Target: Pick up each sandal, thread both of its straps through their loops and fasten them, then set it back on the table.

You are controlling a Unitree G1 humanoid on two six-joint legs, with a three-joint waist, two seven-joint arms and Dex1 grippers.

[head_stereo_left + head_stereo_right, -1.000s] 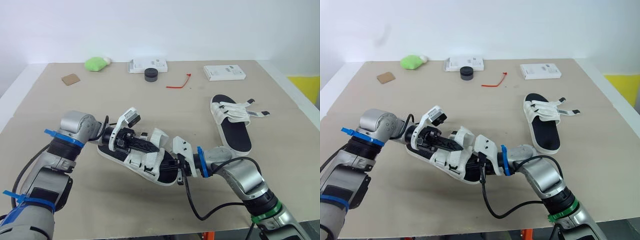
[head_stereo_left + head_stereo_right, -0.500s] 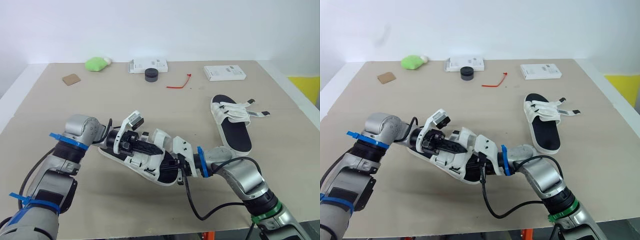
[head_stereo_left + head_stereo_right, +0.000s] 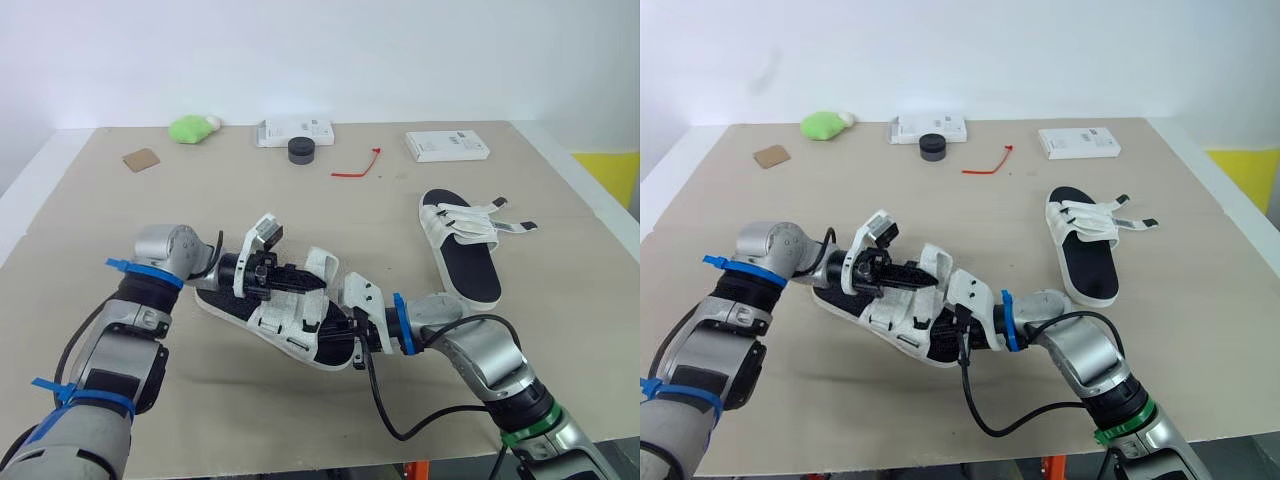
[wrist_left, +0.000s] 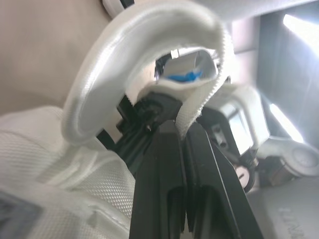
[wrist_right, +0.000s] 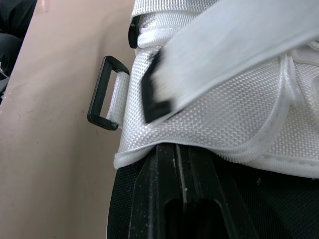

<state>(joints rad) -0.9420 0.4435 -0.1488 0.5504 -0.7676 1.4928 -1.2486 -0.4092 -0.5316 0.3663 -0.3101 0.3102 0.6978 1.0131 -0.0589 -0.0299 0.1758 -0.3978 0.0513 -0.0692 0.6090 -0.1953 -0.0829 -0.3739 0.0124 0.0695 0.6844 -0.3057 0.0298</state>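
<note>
1. L end effector (image 3: 305, 277): fingers narrow, pinched onto a white strap (image 4: 124, 55) of the near sandal (image 3: 262, 318). The strap arches up in a curl above the fingertips.
2. R end effector (image 5: 179, 152): fingers drawn together, lying along the black footbed, tips tucked at the edge of the white woven upper. Can't tell if anything is nipped between them.
3. Near sandal: on the counter (image 3: 200, 200), front-centre, between both end effectors. L is at the strap end, R at the opposite end.
4. Black rectangular loop (image 5: 104, 94) stands out from the side of the upper on a short white tab, w/ no strap through it.
5. Second sandal (image 3: 470, 262): flat on the counter to my right, well apart from the first. Its strap ends (image 3: 510, 215) are splayed loose to the outer side.
</note>
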